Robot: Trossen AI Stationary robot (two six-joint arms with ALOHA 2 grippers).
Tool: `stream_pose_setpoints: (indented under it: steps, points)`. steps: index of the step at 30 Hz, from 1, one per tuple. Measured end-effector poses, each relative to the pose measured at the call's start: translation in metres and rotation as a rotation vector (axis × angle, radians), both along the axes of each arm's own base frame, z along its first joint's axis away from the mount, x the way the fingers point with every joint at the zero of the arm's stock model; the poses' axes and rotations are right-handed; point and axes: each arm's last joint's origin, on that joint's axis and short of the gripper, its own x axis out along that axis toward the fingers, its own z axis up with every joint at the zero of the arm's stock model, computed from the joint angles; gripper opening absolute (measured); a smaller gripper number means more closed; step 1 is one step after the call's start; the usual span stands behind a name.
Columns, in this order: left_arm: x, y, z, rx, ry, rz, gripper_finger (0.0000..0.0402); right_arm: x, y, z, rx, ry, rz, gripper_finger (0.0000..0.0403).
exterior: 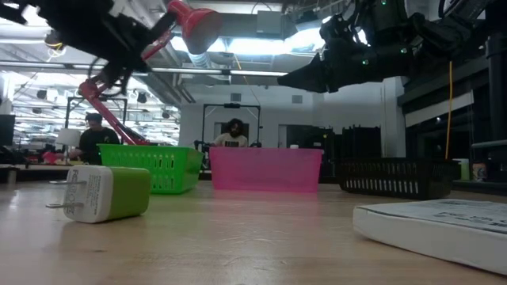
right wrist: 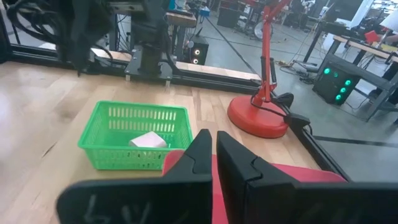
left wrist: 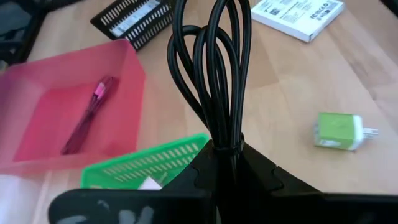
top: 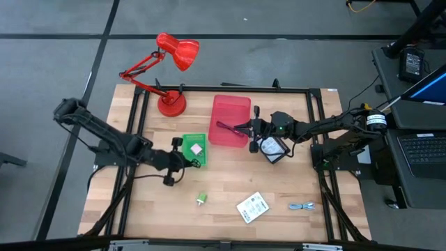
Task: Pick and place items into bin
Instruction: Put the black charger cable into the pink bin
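Two grippers up: left gripper (left wrist: 227,155) clamps black coiled cable (left wrist: 214,68) beside green basket (left wrist: 155,163), probably mid-carry; next, release over pink bin. Right gripper (right wrist: 216,155) empty, fingers together, above pink bin (top: 230,120).

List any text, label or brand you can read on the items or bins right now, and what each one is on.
None can be read.
White packet: dark print along its edge, too blurred to read.
Same packet from above: rows of print, too small.
Green-and-white plug: no marking visible.
Pink bin, green basket, black basket: no labels visible.
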Motion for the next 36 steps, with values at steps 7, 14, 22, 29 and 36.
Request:
stream_pose_setpoints:
  steps: [7, 14, 22, 29, 36]
  points:
    - [0.015, 0.023, 0.006, 0.015, -0.07, -0.061, 0.0027, 0.0, 0.0, 0.0, 0.024, -0.003, -0.003, 0.0007]
    - [0.024, 0.047, 0.013, -0.072, -0.137, -0.052, 0.0027, -0.001, 0.0, -0.004, 0.031, 0.034, -0.004, 0.0007]
    - [0.028, 0.062, 0.013, -0.096, -0.158, -0.024, 0.0027, -0.002, 0.0, -0.01, 0.071, 0.099, -0.009, 0.0007]
    - [0.036, 0.067, 0.007, -0.088, -0.149, -0.032, 0.0027, -0.001, 0.009, -0.01, 0.065, 0.101, 0.021, 0.0007]
    - [0.044, 0.075, 0.009, -0.089, -0.212, -0.026, 0.0027, 0.0, 0.01, -0.009, 0.062, 0.093, 0.027, 0.0007]
